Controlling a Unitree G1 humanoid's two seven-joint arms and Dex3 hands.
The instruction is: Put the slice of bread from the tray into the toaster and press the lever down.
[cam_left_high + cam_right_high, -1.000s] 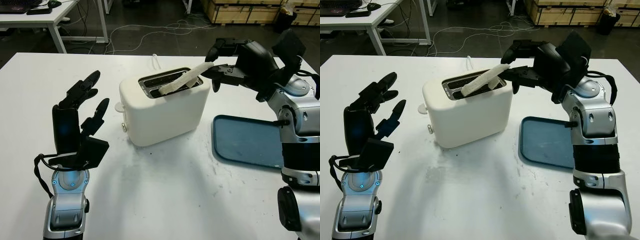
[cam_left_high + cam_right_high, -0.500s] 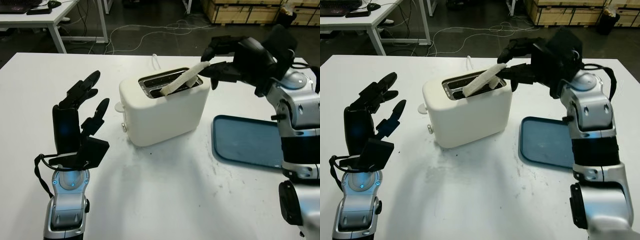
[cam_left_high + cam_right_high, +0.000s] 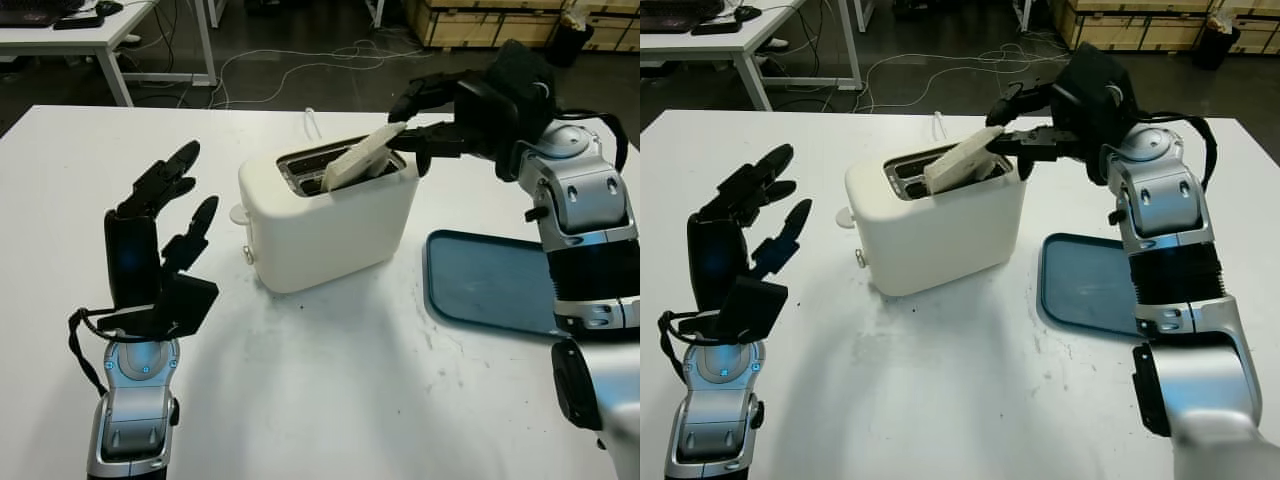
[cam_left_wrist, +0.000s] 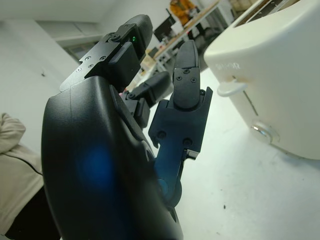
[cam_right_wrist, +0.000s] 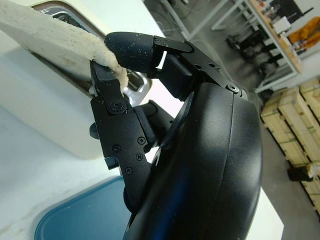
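Note:
A cream toaster (image 3: pixel 330 225) stands mid-table, its lever (image 3: pixel 238 213) on the left end and raised. A pale slice of bread (image 3: pixel 360 157) leans tilted out of the toaster's slot, lower end inside. My right hand (image 3: pixel 425 125) is shut on the slice's upper end, just above the toaster's right side; in the right wrist view the fingertips (image 5: pixel 127 50) pinch the bread (image 5: pixel 50 37). The blue tray (image 3: pixel 500 285) lies flat to the right of the toaster. My left hand (image 3: pixel 160 225) is held up, open, left of the toaster; the lever (image 4: pixel 232 87) shows beyond it.
A white cable (image 3: pixel 312 122) trails behind the toaster. The white table's far edge borders a dark floor with cables, another desk (image 3: pixel 100 35) at the back left and wooden crates (image 3: pixel 480 20) at the back right.
My right hand has moved left toward the toaster and turned the slice steeper, sinking it deeper into the slot. The left hand has not moved.

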